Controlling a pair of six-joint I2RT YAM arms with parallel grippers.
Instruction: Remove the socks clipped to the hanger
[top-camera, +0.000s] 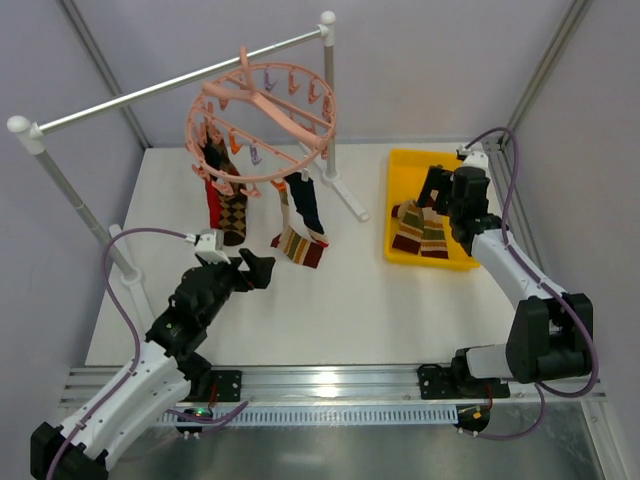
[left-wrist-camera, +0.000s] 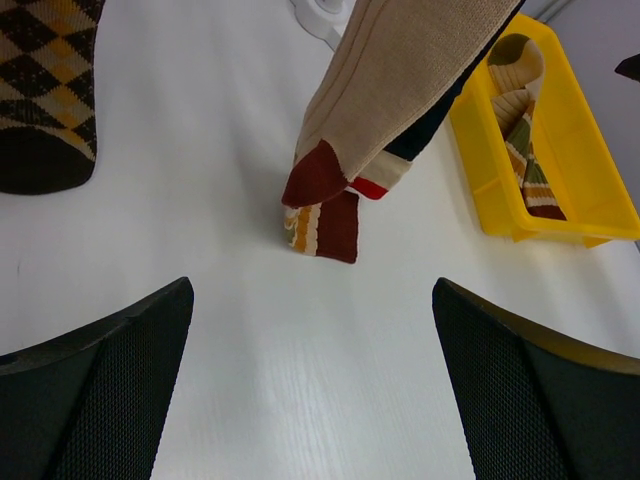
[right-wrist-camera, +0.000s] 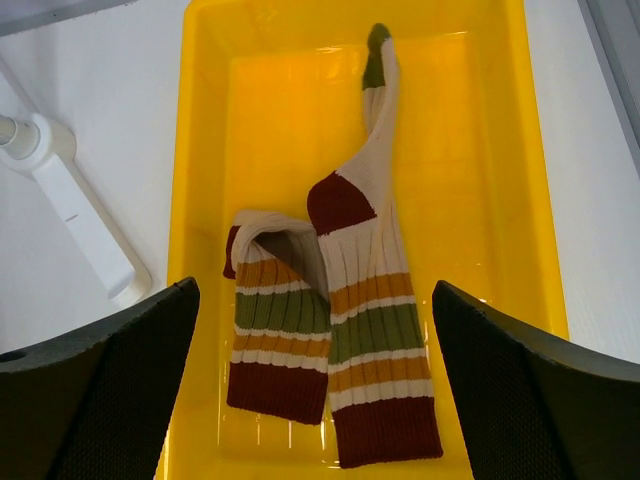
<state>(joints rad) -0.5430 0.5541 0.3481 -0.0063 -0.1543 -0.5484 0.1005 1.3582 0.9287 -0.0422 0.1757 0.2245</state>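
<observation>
Hovering above the yellow tray (top-camera: 391, 210) near the table's (top-camera: 350, 310) right edge, the right gripper (right-wrist-camera: 312, 290) stands wide open and holds nothing. The striped socks (right-wrist-camera: 340, 330) lie rumpled on the tray floor directly beneath, framed between its fingers, untouched. The left gripper (left-wrist-camera: 312, 285) is likewise spread wide and empty, low over the table's left half. A tan sock (left-wrist-camera: 400, 90) with a red toe dangles just ahead, apart from it. It is clipped, alongside an argyle sock (top-camera: 233, 215), to the pink hanger (top-camera: 280, 107) toward the far-left corner.

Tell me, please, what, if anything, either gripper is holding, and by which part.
Nothing is held: left gripper and right gripper are open; the striped sock lies loose in the tray.
</observation>
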